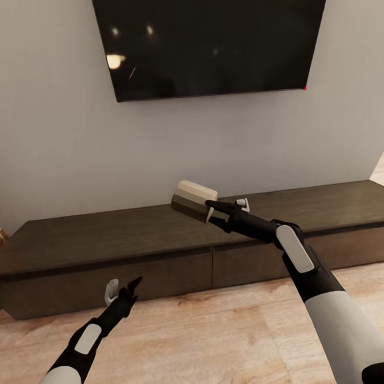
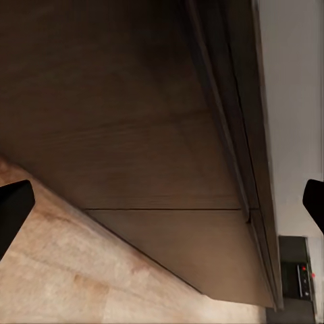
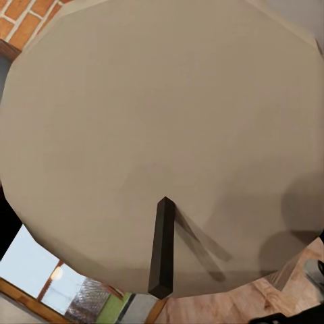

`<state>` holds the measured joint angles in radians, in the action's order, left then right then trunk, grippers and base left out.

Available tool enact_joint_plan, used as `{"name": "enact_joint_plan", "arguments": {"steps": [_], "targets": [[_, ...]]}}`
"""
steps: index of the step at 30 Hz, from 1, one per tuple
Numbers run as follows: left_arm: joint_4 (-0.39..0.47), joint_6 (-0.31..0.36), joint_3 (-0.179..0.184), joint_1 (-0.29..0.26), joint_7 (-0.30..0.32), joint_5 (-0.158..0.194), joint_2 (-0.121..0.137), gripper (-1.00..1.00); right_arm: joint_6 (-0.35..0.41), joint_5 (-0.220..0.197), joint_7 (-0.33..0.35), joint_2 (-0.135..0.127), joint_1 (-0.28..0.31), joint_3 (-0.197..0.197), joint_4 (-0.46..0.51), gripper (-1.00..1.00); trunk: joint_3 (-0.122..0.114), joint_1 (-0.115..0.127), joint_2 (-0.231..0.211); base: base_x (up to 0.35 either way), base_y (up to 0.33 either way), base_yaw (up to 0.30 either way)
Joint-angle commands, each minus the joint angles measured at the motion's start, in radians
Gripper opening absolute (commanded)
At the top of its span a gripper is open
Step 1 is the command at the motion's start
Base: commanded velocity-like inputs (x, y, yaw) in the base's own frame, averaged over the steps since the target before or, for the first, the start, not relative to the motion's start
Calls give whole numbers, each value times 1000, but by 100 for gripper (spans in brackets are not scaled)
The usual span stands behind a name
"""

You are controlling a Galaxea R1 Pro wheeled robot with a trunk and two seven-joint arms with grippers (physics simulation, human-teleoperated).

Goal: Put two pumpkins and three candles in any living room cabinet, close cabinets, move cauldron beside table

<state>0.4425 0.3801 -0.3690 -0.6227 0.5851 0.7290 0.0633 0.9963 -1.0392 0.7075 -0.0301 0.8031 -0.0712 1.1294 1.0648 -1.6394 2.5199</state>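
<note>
I hold a candle (image 1: 194, 200) in my right gripper (image 1: 211, 209), fingers clamped on it, tilted on its side above the top of the long dark cabinet (image 1: 160, 231) under the wall-mounted television (image 1: 212, 36). My left gripper (image 1: 123, 289) hangs low with its fingers spread and empty, just in front of the left drawer front (image 1: 112, 280), which looks shut (the right wrist camera sees the candle's pale top (image 3: 162, 135) and dark wick (image 3: 162, 246) close up). To do this well, I judge the left fingers should hook the drawer's upper edge and pull straight out before the candle comes down.
</note>
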Motion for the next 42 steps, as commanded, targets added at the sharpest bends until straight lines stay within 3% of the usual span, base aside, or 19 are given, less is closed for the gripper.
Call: {"name": "enact_joint_plan", "arguments": {"steps": [1,42], "targets": [[0,10,-4,-1,2,5,0,100,2,1,4,-1,1,-1,0,-100,1,0,0,0,0,0],[-2,11,-1,0,-1,0,-2,100,-30,-1,12,2,-5,1,-8,-100,1,0,0,0,0,0]]}}
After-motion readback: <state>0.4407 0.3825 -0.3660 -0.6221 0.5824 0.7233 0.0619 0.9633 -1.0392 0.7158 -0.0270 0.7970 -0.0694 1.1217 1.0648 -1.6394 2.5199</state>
